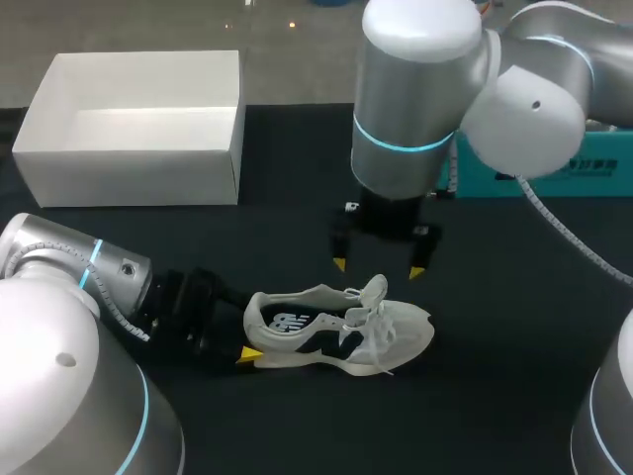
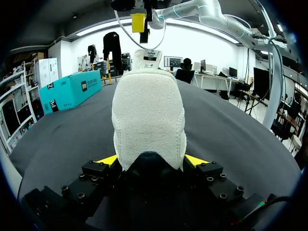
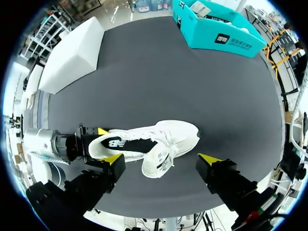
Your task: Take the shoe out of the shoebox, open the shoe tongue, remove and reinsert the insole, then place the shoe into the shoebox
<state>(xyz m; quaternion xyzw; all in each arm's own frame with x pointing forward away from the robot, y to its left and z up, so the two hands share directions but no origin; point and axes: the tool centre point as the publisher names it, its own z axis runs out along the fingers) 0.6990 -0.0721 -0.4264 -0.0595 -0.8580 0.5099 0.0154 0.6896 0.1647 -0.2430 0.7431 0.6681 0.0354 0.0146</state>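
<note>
One white fabric sneaker with dark side panels (image 1: 336, 332) rests on the black table (image 1: 495, 327), out of the white cardboard shoebox (image 1: 129, 178), which stands well apart at the far left. The sneaker looks light, with a soft upper and a stiffer heel, where the left gripper (image 2: 150, 161) clamps it from both sides. The right gripper (image 1: 378, 267) hovers above the raised tongue (image 1: 374, 290), fingers spread wide. The tongue's floppy edge seems the best hold. A teal carton (image 1: 564, 173) sits beyond.
</note>
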